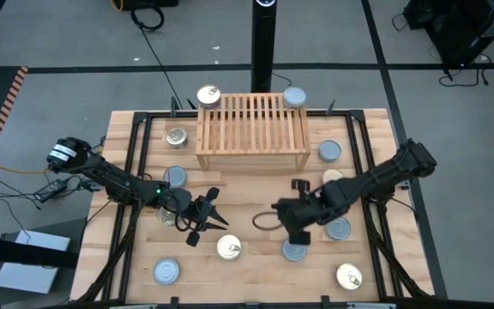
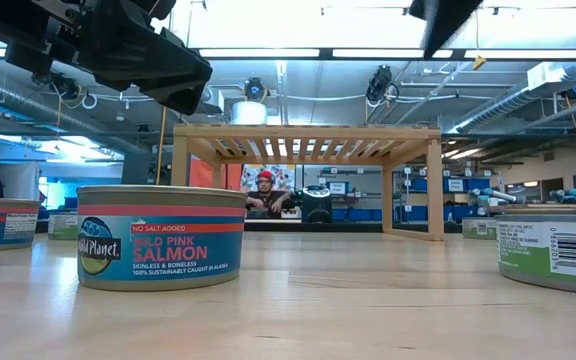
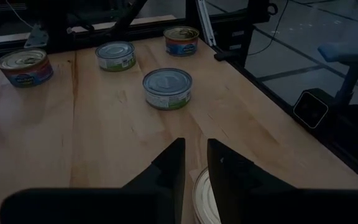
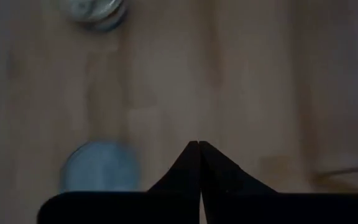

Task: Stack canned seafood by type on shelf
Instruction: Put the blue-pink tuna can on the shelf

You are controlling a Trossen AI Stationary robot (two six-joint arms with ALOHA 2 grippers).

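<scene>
The shelf (image 1: pixel 252 130), a slatted light-wood rack, stands at the table's far middle and also shows in the low view (image 2: pixel 308 150). Canned seafood is scattered around it. Blue-silver tins (image 1: pixel 295 250), (image 1: pixel 339 228), (image 1: pixel 329 152) and gold tins (image 1: pixel 228 248), (image 1: pixel 348 275) rest flat on their bases. One tin sits at each far corner of the shelf (image 1: pixel 207 94), (image 1: pixel 295 96). My left gripper (image 1: pixel 214 211) hovers left of centre, its fingers (image 3: pixel 194 163) a narrow gap apart with nothing between them. My right gripper (image 4: pixel 199 146) is shut and empty, above bare table right of centre (image 1: pixel 281 209).
More tins lie at the left (image 1: pixel 176 136), (image 1: pixel 175 177) and near left (image 1: pixel 166 272). A salmon tin (image 2: pixel 160 235) fills the low view's foreground. A black frame rail (image 1: pixel 140 154) runs along the table's sides. Bare wood lies between the two grippers in front of the shelf.
</scene>
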